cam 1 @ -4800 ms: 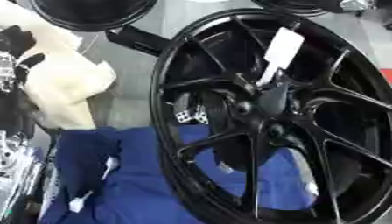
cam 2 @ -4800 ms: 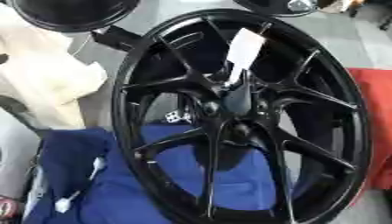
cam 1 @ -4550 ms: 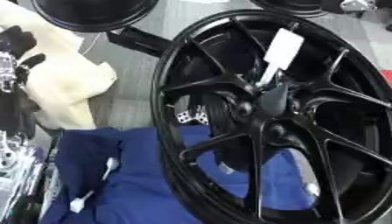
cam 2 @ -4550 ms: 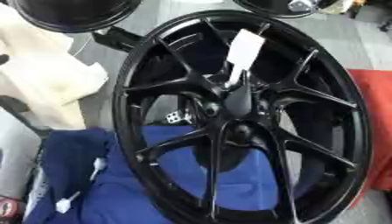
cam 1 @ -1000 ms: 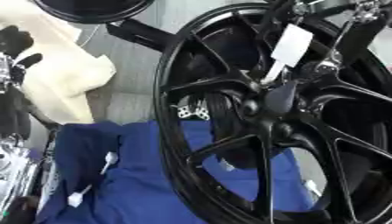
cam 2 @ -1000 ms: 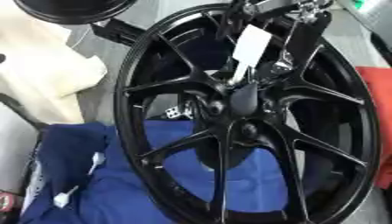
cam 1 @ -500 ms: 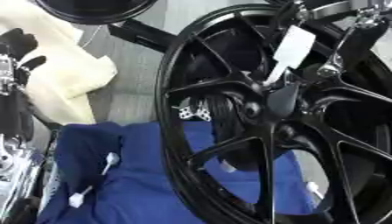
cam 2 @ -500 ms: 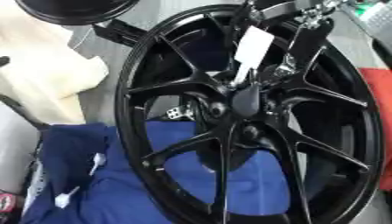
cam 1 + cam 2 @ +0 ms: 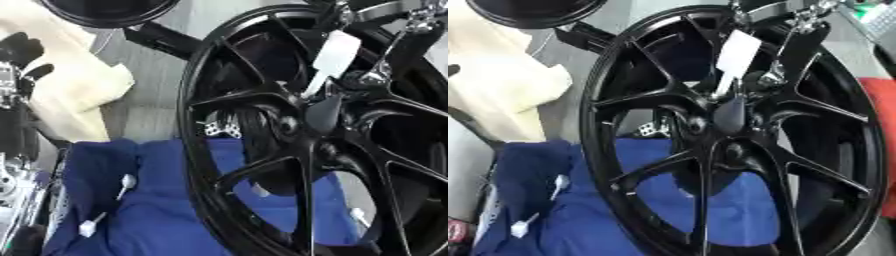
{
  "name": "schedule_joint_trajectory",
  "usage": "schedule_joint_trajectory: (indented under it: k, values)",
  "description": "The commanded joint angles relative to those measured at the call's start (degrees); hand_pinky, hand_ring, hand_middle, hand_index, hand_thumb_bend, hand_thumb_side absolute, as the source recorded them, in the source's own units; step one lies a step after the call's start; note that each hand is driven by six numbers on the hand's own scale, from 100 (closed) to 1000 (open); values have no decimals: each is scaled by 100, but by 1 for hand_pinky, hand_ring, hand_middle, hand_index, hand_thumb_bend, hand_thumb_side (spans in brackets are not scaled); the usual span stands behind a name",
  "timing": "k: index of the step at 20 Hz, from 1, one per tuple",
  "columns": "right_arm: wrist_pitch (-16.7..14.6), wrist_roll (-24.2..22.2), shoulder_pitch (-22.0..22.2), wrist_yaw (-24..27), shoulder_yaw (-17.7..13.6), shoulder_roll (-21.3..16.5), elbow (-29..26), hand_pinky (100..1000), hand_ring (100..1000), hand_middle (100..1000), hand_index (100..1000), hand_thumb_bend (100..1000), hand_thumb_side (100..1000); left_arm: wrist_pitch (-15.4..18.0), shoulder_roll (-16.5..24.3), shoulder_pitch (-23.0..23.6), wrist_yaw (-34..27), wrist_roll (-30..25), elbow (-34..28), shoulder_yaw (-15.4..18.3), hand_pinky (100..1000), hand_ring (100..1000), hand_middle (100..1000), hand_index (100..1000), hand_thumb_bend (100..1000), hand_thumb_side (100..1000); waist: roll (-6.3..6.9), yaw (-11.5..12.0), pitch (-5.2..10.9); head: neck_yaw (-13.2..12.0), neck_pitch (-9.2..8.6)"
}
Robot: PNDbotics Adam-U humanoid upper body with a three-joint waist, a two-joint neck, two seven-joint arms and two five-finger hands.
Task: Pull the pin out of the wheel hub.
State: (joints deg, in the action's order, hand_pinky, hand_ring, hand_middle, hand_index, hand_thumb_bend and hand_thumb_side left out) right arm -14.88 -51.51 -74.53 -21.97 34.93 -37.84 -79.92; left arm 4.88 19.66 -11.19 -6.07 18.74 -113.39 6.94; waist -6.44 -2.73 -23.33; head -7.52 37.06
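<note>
While the black wheel (image 9: 728, 130) leans upright across most of the view, everything else sits relative to its hub (image 9: 730, 116). Far left of the hub, at the left-eye view's left edge, the left hand (image 9: 17, 75) shows as dark upright fingers against a cream cloth (image 9: 74, 85); it holds nothing and looks relaxed. Lower left of the hub, a blue cloth (image 9: 149, 210) lies under the rim, with two small white pins (image 9: 107, 207) on it, well apart from the wheel. Just left of the hub, behind the spokes, a small checkered bit (image 9: 223, 129) shows. At the hub, the white pin (image 9: 733, 59), flat-tagged at the top, sticks up and right out of the centre, its lower end apparently seated there. Just right of the pin and above the hub, the right hand (image 9: 785, 52) has come down from the upper right corner since a few seconds ago, when no hand was at the wheel; a finger (image 9: 773, 77) now reaches close beside the pin's lower stem. Whether its fingers are closed on the pin I cannot tell, dark on dark. Change means the approach is about done; the pin appears not yet pulled. Next likely a pinch on the stem and a pull outward along its axis.
</note>
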Motion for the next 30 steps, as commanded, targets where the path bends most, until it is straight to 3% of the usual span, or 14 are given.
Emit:
schedule_joint_trajectory:
  k: [1,5,6,10,16,30]
  values:
    - [40,-5,-94,144,-123,-82,-29,728,696,669,713,180,100,-1,44,-40,-23,-26,-120,3,781,825,709,799,144,771,46,-4,105,-18,-90]
    - [92,37,-100,191,-118,-84,-42,726,694,666,711,170,100,1,47,-40,-23,-28,-120,5,781,825,709,799,143,771,43,-5,104,-19,-92]
    - [98,44,-99,192,-119,-85,-42,702,657,637,682,100,100,1,46,-40,-23,-28,-120,5,781,825,709,799,145,772,43,-3,104,-19,-98]
    - [111,290,-92,199,-147,-67,26,667,605,584,635,100,100,1,38,-46,-33,-37,-120,5,781,825,708,799,145,772,42,27,97,-11,-130]
    - [113,507,-126,399,-153,-22,96,595,511,460,492,100,100,-4,40,-41,-41,-37,-120,11,782,826,709,799,146,772,40,23,112,-18,-102]
    - [511,147,-293,842,-463,-38,-22,470,376,322,370,100,100,-11,53,-30,-35,-33,-120,21,783,826,710,799,146,770,43,-41,147,-59,-41]
